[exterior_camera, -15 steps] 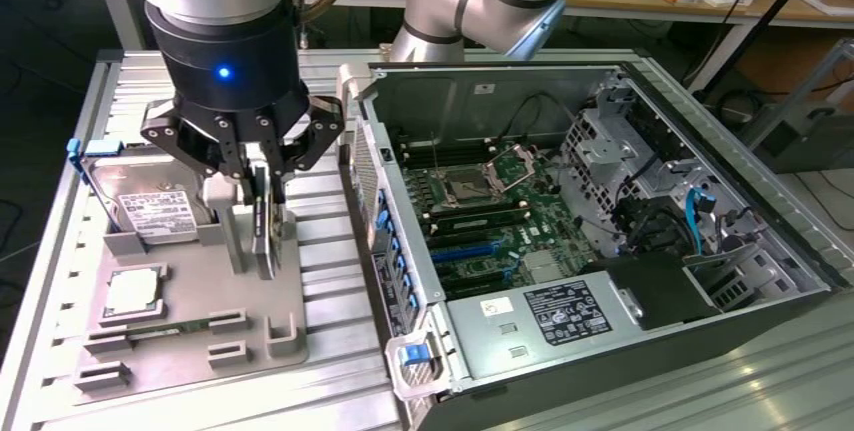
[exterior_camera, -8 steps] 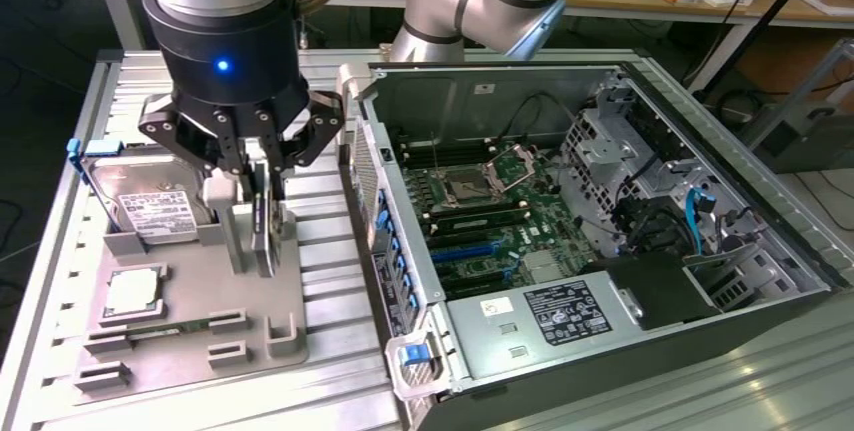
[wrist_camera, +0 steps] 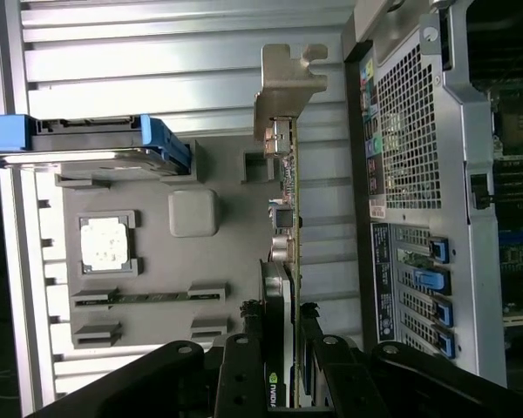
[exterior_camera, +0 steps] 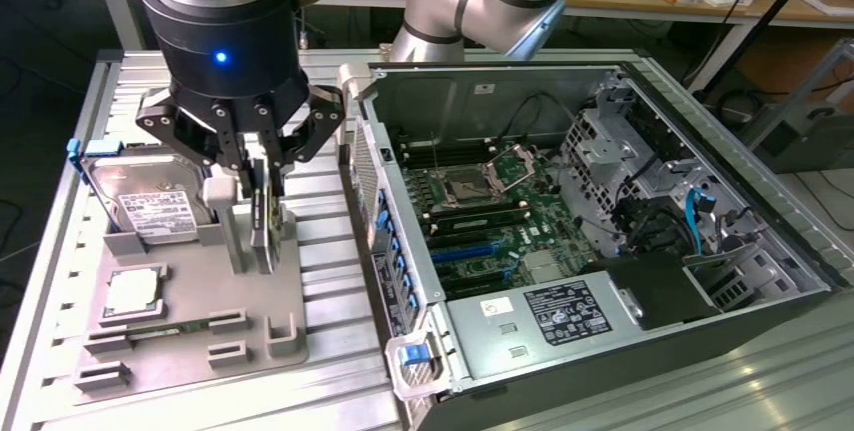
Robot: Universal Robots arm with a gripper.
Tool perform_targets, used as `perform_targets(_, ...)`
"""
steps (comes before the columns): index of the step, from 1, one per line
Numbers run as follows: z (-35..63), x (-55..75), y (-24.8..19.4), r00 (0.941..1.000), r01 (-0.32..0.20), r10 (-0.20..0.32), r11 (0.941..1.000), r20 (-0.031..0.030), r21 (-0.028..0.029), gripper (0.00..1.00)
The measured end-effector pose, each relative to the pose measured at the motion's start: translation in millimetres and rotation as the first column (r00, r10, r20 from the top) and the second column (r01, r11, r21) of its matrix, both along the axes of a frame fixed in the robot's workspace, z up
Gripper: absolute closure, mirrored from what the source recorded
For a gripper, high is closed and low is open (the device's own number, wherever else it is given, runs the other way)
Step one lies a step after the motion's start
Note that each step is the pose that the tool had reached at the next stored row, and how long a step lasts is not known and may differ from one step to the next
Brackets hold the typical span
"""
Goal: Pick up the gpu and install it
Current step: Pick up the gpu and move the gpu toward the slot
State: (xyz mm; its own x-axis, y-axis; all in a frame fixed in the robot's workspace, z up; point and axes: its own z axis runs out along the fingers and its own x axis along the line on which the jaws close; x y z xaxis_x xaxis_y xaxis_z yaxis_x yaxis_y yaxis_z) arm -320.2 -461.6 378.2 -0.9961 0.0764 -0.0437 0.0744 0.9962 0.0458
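In the exterior view, the end effector (exterior_camera: 256, 213) pinches the gpu (exterior_camera: 272, 241), which stands on edge over the gray tray (exterior_camera: 200, 351) on the tabletop (exterior_camera: 327, 251), beside the hard drive (exterior_camera: 147, 201) and to the exterior view's left of the open computer case (exterior_camera: 601, 201). In the wrist view, the fingers (wrist_camera: 242, 370) clamp the card's thin edge, with its silver bracket (wrist_camera: 288, 87) at the far end. A straight, untilted lift should keep the card from catching in its holder
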Motion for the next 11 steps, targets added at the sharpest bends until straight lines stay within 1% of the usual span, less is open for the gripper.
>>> perform_targets(11, 6.7, 0.0, 0.0, 1.0, 0.0, 0.0, 1.0, -0.0002, 0.0, 0.73)
